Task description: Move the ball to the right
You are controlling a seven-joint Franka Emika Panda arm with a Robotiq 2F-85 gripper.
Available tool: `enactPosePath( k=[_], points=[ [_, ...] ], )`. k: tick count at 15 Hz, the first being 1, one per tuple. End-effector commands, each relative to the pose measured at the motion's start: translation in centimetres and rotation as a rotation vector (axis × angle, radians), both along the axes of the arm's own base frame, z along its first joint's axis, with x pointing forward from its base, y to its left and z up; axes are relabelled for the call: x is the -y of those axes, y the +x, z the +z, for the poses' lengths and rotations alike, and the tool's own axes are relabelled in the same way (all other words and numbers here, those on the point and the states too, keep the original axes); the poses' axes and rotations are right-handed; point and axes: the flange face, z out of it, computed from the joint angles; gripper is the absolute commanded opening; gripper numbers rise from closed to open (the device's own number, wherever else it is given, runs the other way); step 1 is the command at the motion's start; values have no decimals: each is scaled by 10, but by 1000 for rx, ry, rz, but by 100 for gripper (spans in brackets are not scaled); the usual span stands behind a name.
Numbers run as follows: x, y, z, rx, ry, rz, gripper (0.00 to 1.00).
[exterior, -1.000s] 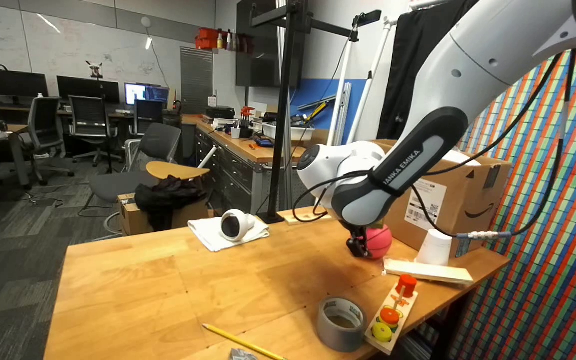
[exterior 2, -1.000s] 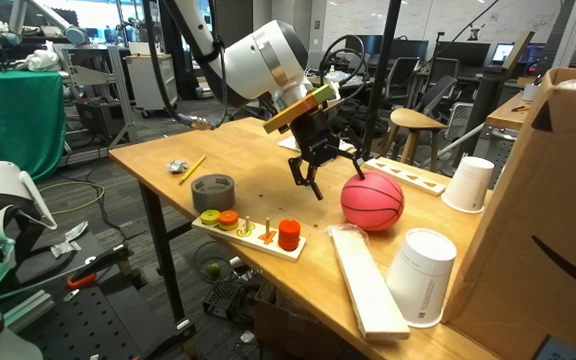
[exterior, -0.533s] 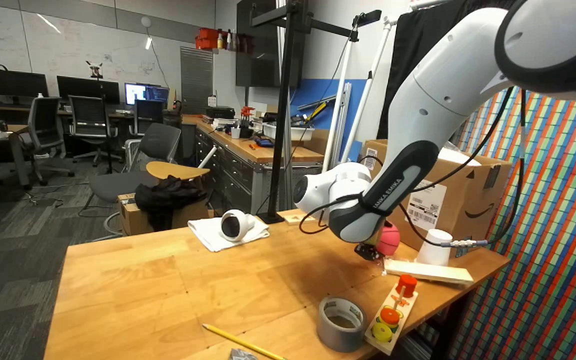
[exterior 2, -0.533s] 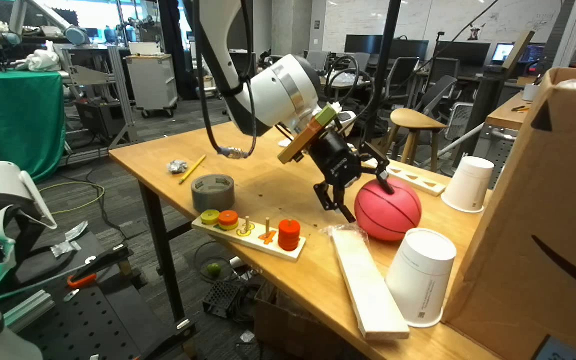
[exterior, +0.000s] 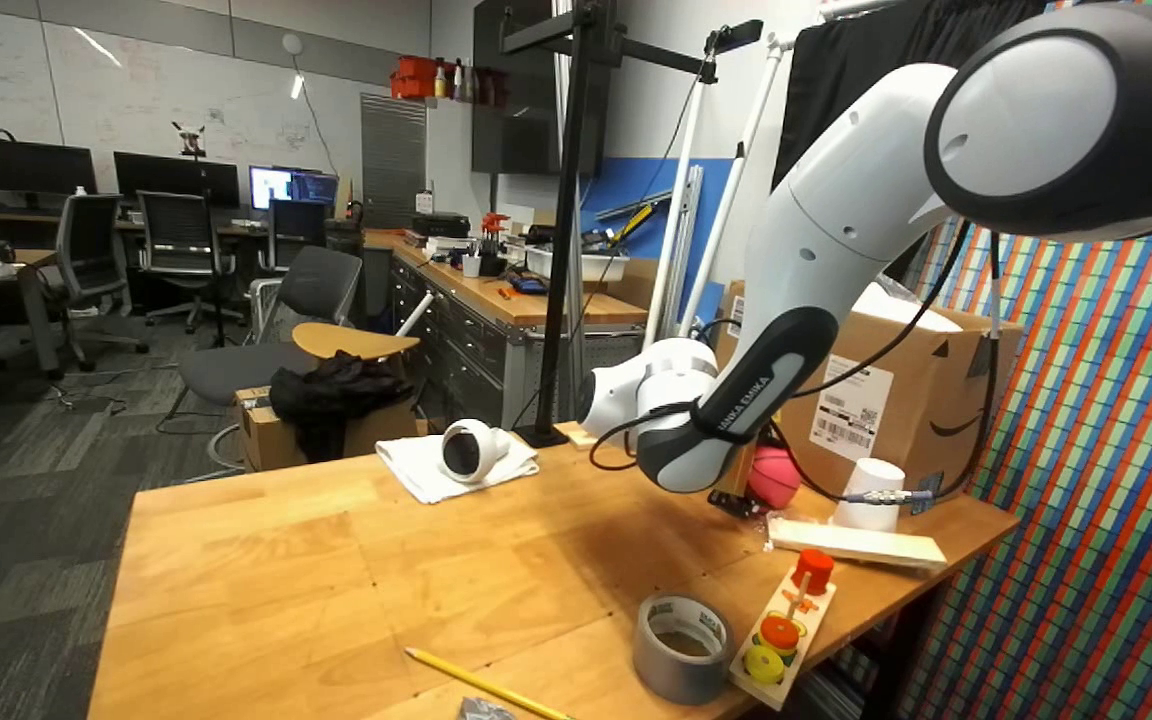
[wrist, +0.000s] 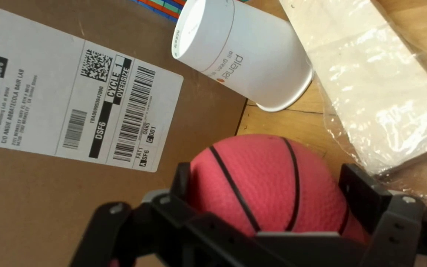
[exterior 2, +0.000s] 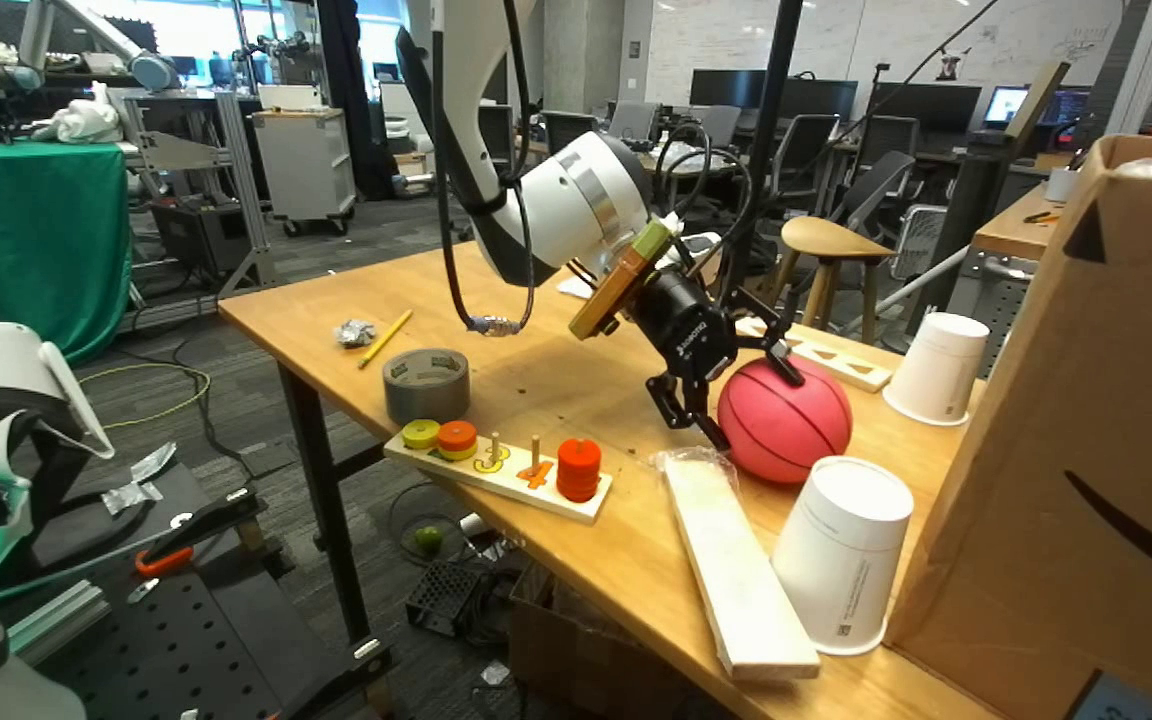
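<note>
The pinkish-red ball (exterior 2: 796, 430) with dark seams rests on the wooden table near the cardboard box. It also shows in an exterior view (exterior: 776, 480), partly behind the arm, and large in the wrist view (wrist: 261, 185). My gripper (exterior 2: 754, 405) is tilted toward the ball, its jaws spread wide. One finger lies over the ball's upper side, the other stands low at its near side. In the wrist view the gripper (wrist: 267, 172) has the ball between its fingers. The left finger seems to touch it; contact on the right is unclear.
The box (exterior 2: 1056, 450) stands beyond the ball. A white cup (exterior 2: 841, 570) and a wrapped wooden slat (exterior 2: 736, 580) lie close on one side. Another cup (exterior 2: 936, 370) and a slotted wooden strip (exterior 2: 841, 365) are behind. The tape roll (exterior 2: 426, 388) and peg toy (exterior 2: 506, 480) are farther off.
My arm has moved toward the box side, the gripper tilting more. The ball has shifted the same way, toward the box. The finger spacing looks about the same.
</note>
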Motion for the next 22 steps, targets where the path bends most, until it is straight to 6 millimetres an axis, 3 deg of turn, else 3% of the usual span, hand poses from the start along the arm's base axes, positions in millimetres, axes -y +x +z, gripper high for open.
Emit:
enactPosePath(
  k=[1,4,11,15,18,22],
  points=[
    [-5,11,-1,24,-33,19,100],
    [-18,4,11,67,-47,113,100],
    [-87,-85,21,215,-36,450,100],
    [-108,-112,39,290,-22,610,100],
    [-125,-131,54,269,111,697,100],
    [-161,-151,81,258,331,808,100]
  ],
)
